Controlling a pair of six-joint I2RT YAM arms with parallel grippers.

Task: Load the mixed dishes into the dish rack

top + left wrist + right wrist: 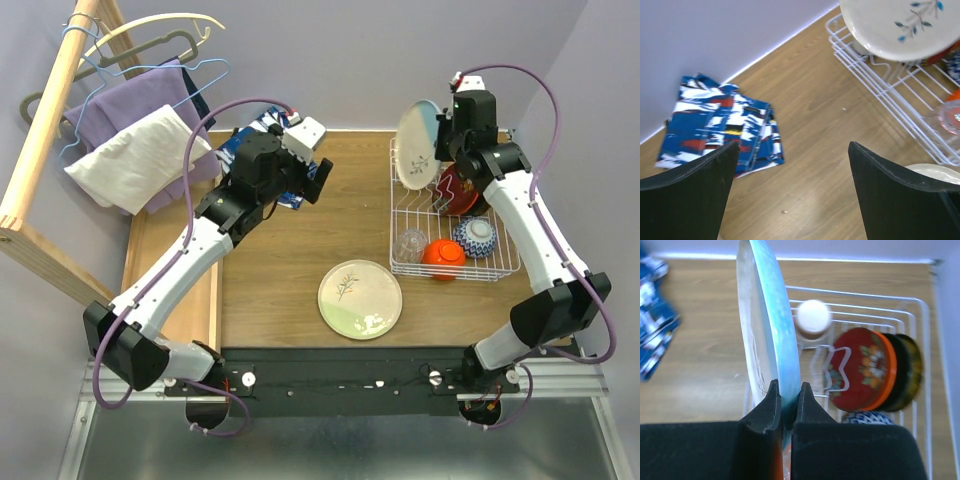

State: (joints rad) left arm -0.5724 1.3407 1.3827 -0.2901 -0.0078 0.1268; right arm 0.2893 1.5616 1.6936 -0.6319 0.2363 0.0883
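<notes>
Table (280, 260): wooden, carries everything below.
Dish rack (420, 205): white wire, sits at the table's right side.
Large pale plate (418, 145): stands on edge over the rack's far left corner, rim clamped between the fingers of right gripper (786, 395).
Second pale plate (360, 299): lies flat on the table, near the rack's near left corner.
Patterned cloth (720, 125): lies folded by the far wall.
Red-patterned plate (458, 190): stands on edge in the rack.
Blue-patterned bowl (474, 236), orange-red bowl (442, 257), clear glass (410, 243): sit along the rack's near side.
Left gripper (793, 150): hovers over bare wood, fingers spread, grasping nothing.
</notes>
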